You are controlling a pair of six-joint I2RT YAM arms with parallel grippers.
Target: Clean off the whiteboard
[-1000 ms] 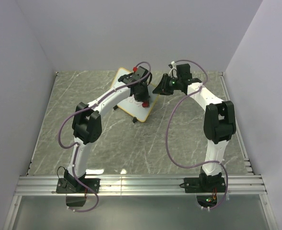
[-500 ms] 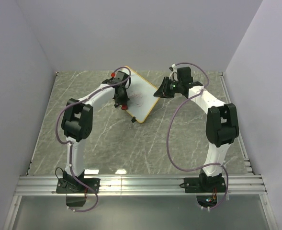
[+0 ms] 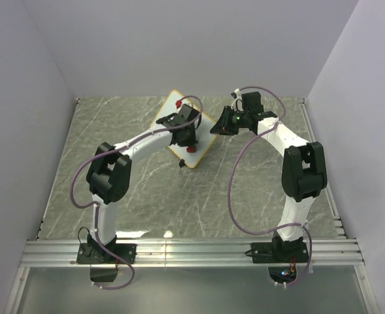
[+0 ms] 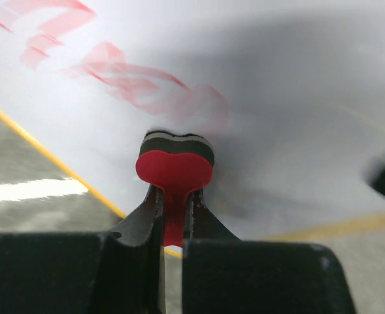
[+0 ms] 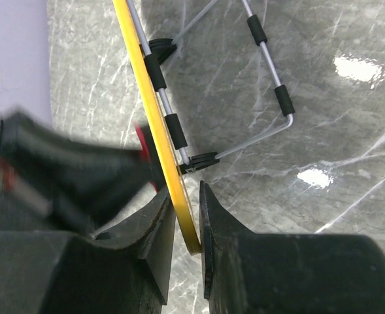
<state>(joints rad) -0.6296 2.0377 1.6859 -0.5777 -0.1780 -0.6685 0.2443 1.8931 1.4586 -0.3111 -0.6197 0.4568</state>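
Observation:
The whiteboard [image 3: 171, 108] stands tilted on the table at the back middle, yellow-framed, with smeared red scribbles [image 4: 133, 78] on its white face [image 4: 284, 91]. My left gripper [image 3: 189, 142] is shut on a red-and-black eraser [image 4: 175, 163], whose black pad presses on the board just below the scribbles. My right gripper [image 3: 217, 125] is at the board's right corner. In the right wrist view the right gripper [image 5: 188, 219] is closed over the yellow frame [image 5: 151, 111], which runs up between the fingers.
The board's wire stand [image 5: 270, 85] with black sleeves rests on the grey marble table [image 3: 257, 190] behind the board. White walls close in the back and both sides. An aluminium rail [image 3: 192, 252] runs along the near edge by the arm bases.
The left gripper swept the eraser to the board's left edge, then back right toward its lower middle. The right gripper kept its place at the corner and closed slightly.

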